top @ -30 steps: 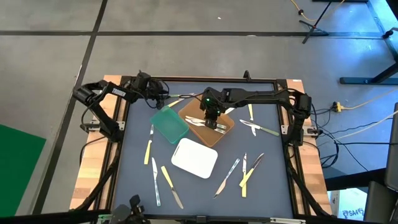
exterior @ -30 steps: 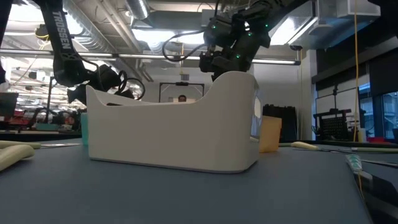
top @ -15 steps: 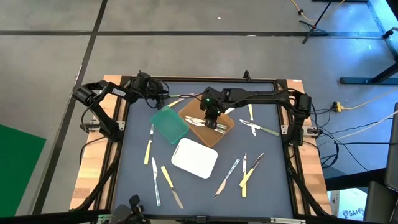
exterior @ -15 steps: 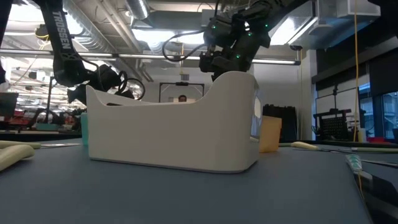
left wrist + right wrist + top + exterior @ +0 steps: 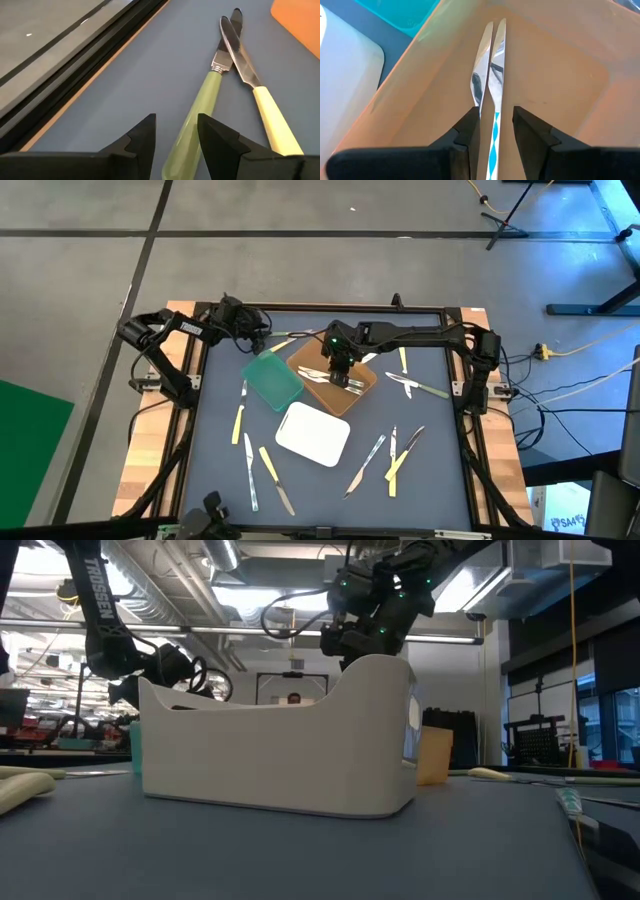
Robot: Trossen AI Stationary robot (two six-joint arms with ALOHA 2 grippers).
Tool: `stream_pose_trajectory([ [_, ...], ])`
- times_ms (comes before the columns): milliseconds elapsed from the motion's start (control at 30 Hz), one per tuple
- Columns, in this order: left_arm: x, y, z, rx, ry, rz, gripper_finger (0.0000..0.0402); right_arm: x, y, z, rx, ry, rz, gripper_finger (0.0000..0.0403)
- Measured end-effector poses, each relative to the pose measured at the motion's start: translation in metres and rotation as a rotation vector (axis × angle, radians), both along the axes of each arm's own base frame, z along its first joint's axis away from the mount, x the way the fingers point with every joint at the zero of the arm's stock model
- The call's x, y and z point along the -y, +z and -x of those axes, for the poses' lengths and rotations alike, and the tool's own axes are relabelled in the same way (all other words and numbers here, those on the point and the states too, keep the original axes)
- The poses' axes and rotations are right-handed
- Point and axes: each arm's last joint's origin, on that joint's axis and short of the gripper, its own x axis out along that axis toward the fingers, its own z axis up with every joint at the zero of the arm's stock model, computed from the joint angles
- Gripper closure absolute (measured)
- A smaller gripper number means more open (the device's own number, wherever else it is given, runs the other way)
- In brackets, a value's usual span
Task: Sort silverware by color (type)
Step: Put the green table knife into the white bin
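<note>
silverware (image 5: 392, 450) lay scattered over the table (image 5: 430, 480), most of it along the near edge and the right side, with a yellow-handled piece (image 5: 238, 425) by the left edge. the right gripper (image 5: 340, 366) hung over the brown tray (image 5: 364, 391) near the table's far edge, its fingers (image 5: 465, 137) parted a little above a silvery-blue knife (image 5: 496, 120) that lay flat in the tray; the knife lay below them, not pinched. other pale pieces (image 5: 318, 373) lay inside that tray. the left gripper (image 5: 262, 335) waited at the far left corner, its fingers (image 5: 142, 137) standing apart with nothing clamped, a green-handled knife (image 5: 200, 112) on the table reaching between them, crossed at the tip with a yellow-handled knife (image 5: 260, 102). the green tray (image 5: 272, 378) sat just left of the brown one, and the white tray (image 5: 312, 434) lay nearer the table's middle.
</note>
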Motion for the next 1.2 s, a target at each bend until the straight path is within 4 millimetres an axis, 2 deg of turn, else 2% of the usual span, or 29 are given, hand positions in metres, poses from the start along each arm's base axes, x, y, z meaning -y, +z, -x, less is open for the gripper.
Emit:
stream_pose_trajectory([
  [467, -0.0002, 0.0000, -0.0011, -0.025, 0.051, -0.014, 0.0263, 0.0002, 0.0002, -0.0006, 0.006, 0.003, 0.003, 0.0299],
  [1200, 0.0080, -0.0045, -0.0060, -0.116, -0.066, -0.052, 0.0263, 0.0002, 0.0002, -0.0006, 0.006, 0.003, 0.004, 0.0299],
])
